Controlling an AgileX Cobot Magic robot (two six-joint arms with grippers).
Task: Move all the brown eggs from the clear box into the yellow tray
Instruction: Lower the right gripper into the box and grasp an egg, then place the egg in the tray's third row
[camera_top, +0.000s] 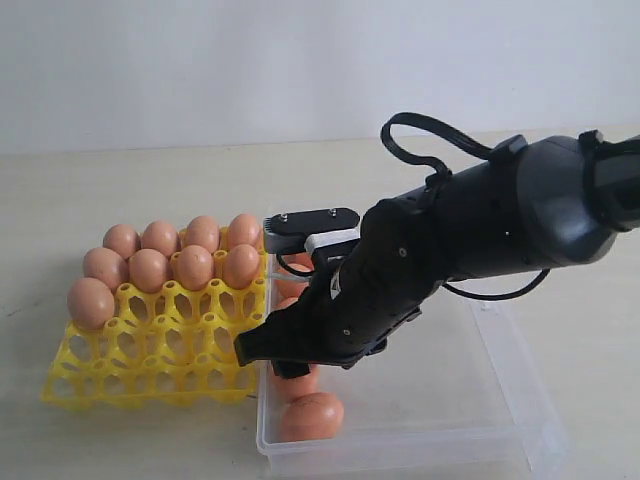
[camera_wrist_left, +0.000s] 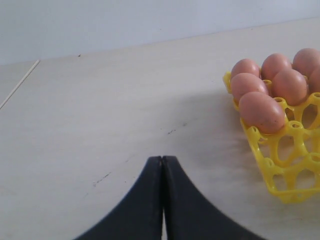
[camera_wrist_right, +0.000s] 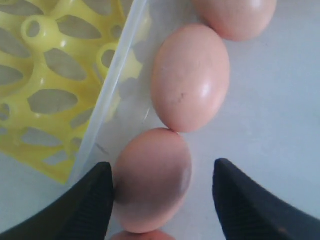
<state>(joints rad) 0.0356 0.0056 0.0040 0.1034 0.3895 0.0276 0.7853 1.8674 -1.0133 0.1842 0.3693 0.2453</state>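
Several brown eggs fill the back rows of the yellow tray. The clear box stands right of it with a row of eggs along its left wall, one of them near the front corner. My right arm reaches down into that row. In the right wrist view my right gripper is open astride one egg: one finger is right against it, the other stands apart. Another egg lies just beyond. My left gripper is shut and empty over the table, beside the tray.
The box wall runs close beside the straddled egg, with the tray's cups just outside it. The front rows of tray cups are unfilled. The right half of the box floor is bare.
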